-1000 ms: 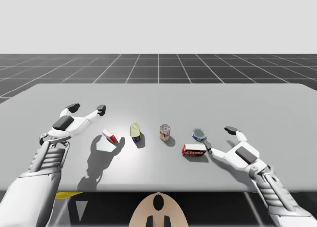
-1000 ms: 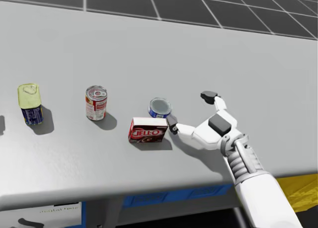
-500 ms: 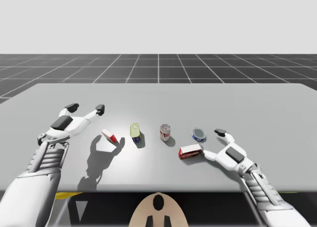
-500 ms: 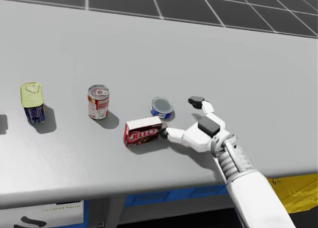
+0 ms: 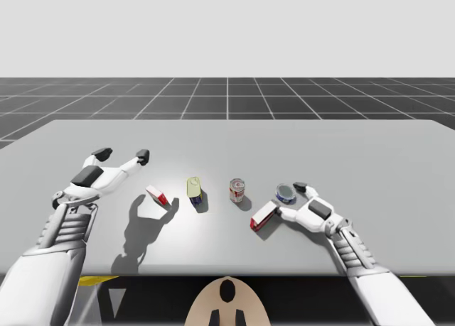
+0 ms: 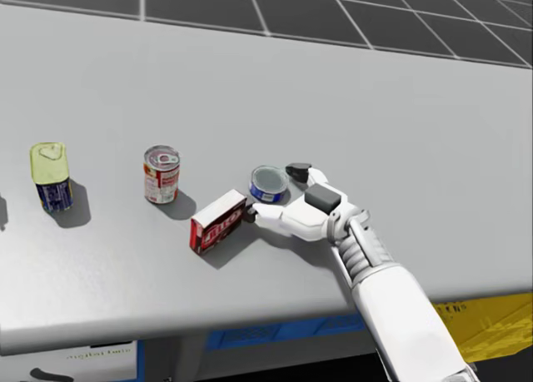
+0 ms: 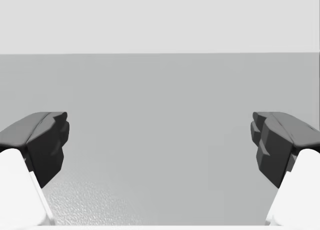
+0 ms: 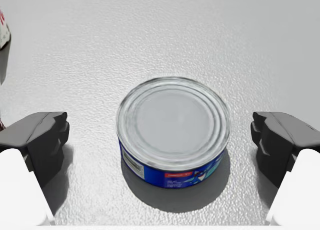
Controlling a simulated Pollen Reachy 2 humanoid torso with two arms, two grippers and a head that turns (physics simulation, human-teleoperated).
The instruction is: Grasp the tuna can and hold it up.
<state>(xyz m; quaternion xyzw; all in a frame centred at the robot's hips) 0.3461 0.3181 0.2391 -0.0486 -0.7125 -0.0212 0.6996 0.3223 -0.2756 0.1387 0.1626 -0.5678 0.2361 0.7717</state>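
Item, right arm: enters the high view from the lower right. Over the past second it has swung toward the frame's centre, carrying the right gripper (image 8: 160, 145) in along the row of goods. Item, red box (image 6: 218, 222): lower centre of the head view, shoved leftward and turned during that sweep, now lying skewed. One end is at the gripper's nearer fingertip; whether it touches cannot be told. Item, tuna can (image 8: 172, 125): flat blue can with a silver lid, upright on the grey table (image 5: 355, 148), centre of the head view, just behind the box. It has not moved and now sits squarely between the right fingers, which stand wide with bare table showing on each side. Judgement: the approach looks complete, while the grasp and lift are not yet made. Closing on the can is the likely next step, and the box crowding the nearer finger could foul it. Pose: right forearm low over the table, one finger at the can's near left and one at its far right. Item, left gripper (image 5: 122, 155): left of the high view, raised above the table, unchanged, fingers spread wide on nothing. Further left along the row, untouched: red-and-white can (image 6: 161, 174) and yellow-topped can (image 6: 48, 176).
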